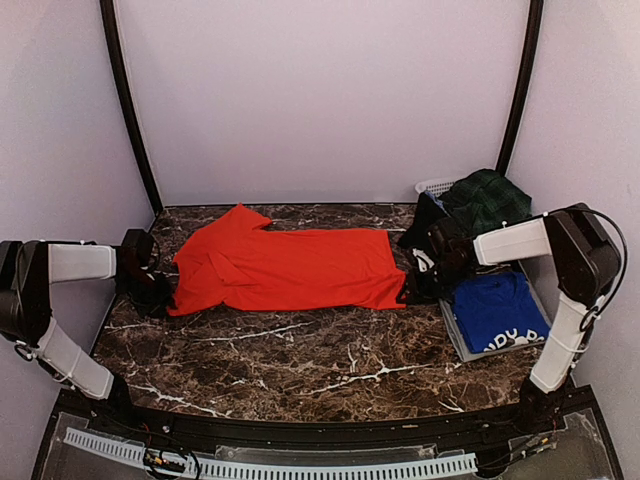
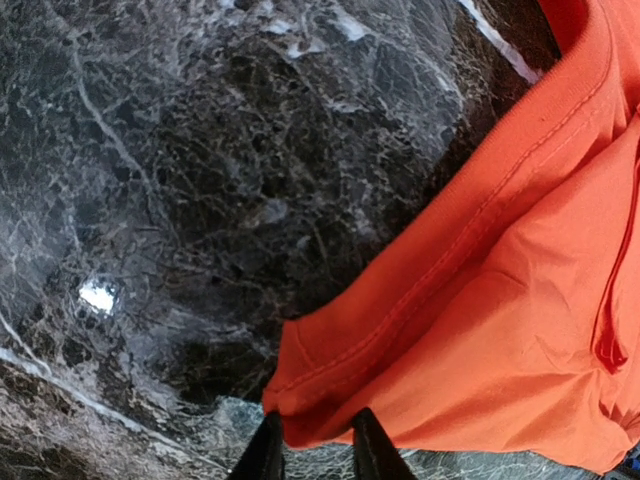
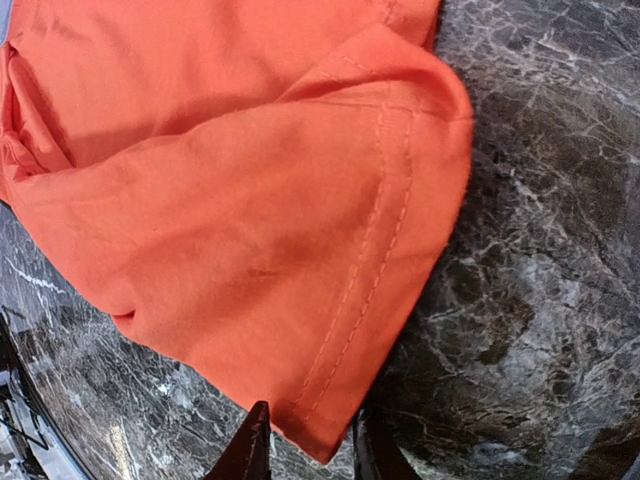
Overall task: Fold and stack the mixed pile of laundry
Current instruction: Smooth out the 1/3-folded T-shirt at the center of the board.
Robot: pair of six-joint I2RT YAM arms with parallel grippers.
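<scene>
from above, finds the left arm (image 1: 80, 263) folded back on itself at the left edge of the marble table (image 1: 300, 350), forearm level and pointing inward, wrist dipped so that the left gripper (image 1: 158, 292) sits at the near left corner of the red-orange t-shirt (image 1: 290, 265). mirrors that on the other side with the right arm (image 1: 510, 242): upper link rising from the base, forearm reaching left and downward, right gripper (image 1: 412, 290) at the near right corner of the hem. shows the t-shirt spread flat across the middle of the table, long way left to right, one sleeve poking toward the back left. takes in, behind the right arm, a dark green tartan skirt (image 1: 488, 198) heaped over a white basket (image 1: 432, 186), a black garment (image 1: 425, 220) beside it, and a royal blue t-shirt (image 1: 498, 305) folded on a grey tray (image 1: 457, 335)

through the left wrist camera, looks straight down on dark veined marble and a stitched edge of orange cloth. catches the two black fingers (image 2: 265, 455) a little apart, with a doubled-over corner of the cloth filling the gap between them; cannot tell whether they clamp it or only straddle it

through the right wrist camera, gives much the same: a hem corner with twin rows of stitching, slightly lifted and curled, running down between the fingers (image 3: 250, 450). leaves a narrow gap with cloth in it; cannot tell here either whether the grip bites
</scene>
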